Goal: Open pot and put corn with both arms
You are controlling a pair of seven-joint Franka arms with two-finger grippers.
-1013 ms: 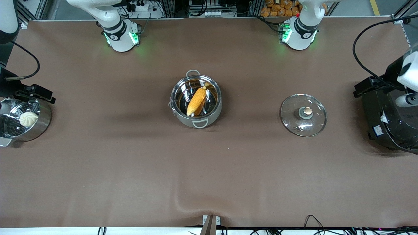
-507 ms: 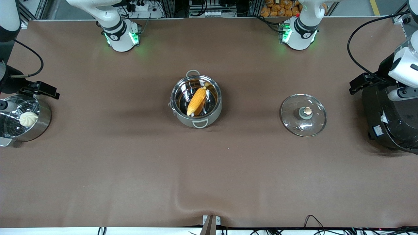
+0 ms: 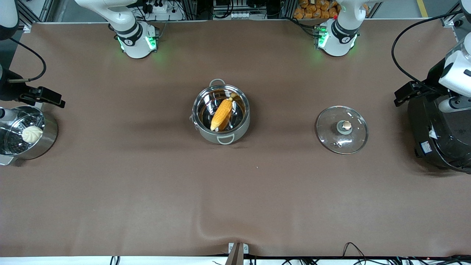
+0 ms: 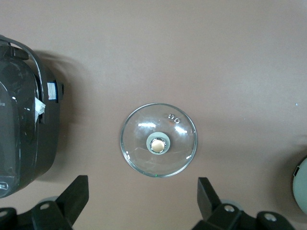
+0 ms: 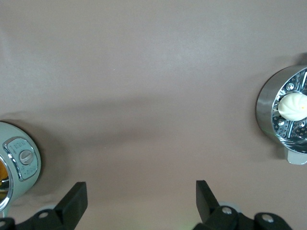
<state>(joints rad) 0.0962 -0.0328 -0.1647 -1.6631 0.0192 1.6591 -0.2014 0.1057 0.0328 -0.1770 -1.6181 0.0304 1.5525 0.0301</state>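
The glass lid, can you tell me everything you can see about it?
The lid is round, clear glass with a thin metal rim and a shiny metal knob on a grey base in its middle. It lies flat on the brown table, knob up, toward the left arm's end, apart from the open pot and from the black cooker. Nothing touches it but the table. The left gripper is up above it, fingers spread wide, holding nothing.

Both my arms are glossy white shells with dark grey joint bands, each rising from a rounded base that glows green: the right arm's base (image 3: 135,41) near eleven o'clock, the left arm's base (image 3: 336,38) near one o'clock. A black cable (image 3: 408,55) loops to the left arm's wrist, and another black cable (image 3: 31,64) to the right arm's. In my wrist views the jaws are matte black wedges with small silver screws, on the left gripper (image 4: 143,203) and right gripper (image 5: 141,203) alike.
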